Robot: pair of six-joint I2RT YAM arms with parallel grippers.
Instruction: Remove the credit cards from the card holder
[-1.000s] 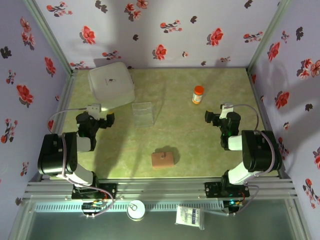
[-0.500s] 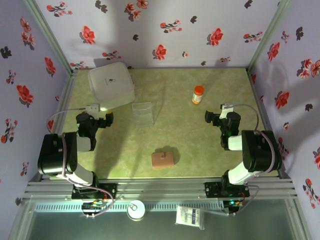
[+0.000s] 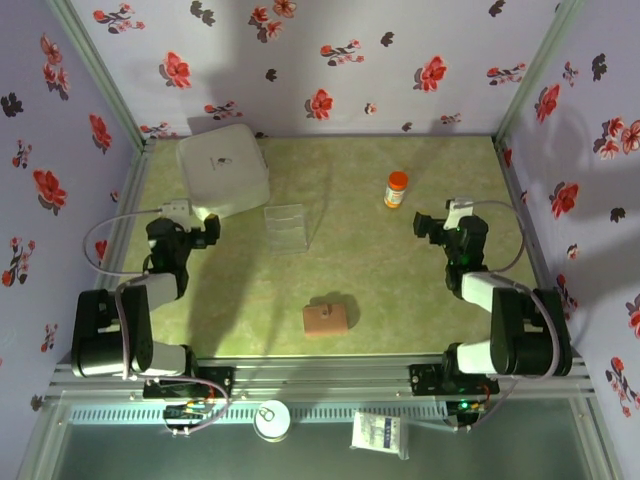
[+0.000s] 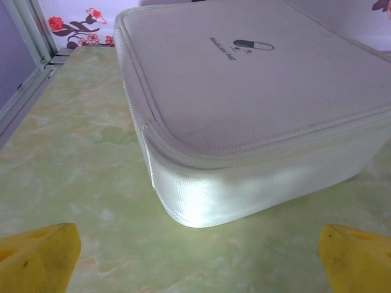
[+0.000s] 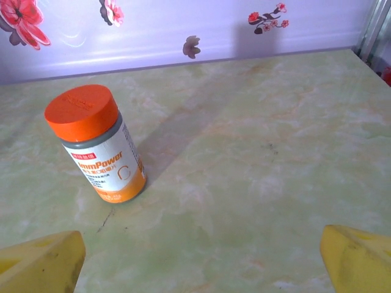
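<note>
Card holder: the tan wallet (image 3: 327, 319) lies closed on the green table (image 3: 380, 290). It is well to the right of the left gripper (image 3: 197, 232) and well to the left of the right gripper (image 3: 435, 226), nearer the arm bases than either. Nothing touches it.
Credit cards: none visible, so presumably inside the folded holder.
Left gripper: released and holding nothing. Its yellow fingertips (image 4: 38, 256) stand wide apart at the corners of the wrist view.
White zipped case: the case (image 4: 244, 104), which bears a pill logo, sits just ahead of the left gripper, apart from it, with a rounded corner facing the fingers.
Clear plastic box: the box (image 3: 285, 226) stands to the right of the left gripper, between it and the table's middle.
Supplement bottle: the orange-capped bottle (image 5: 98, 146) is upright, ahead of the right gripper and to its left, near but apart.
Right gripper: released and holding nothing, its yellow fingertips (image 5: 357, 259) spread wide.
Just changed: over the last second both grippers have risen slightly. Each wrist has moved slightly toward the far side of the table. The objects have not moved.
Meaning for the task: this looks like the very start. Both grippers face away from the holder, so the approach, the opening of the fold and the removal of the cards all remain to be done.
</note>
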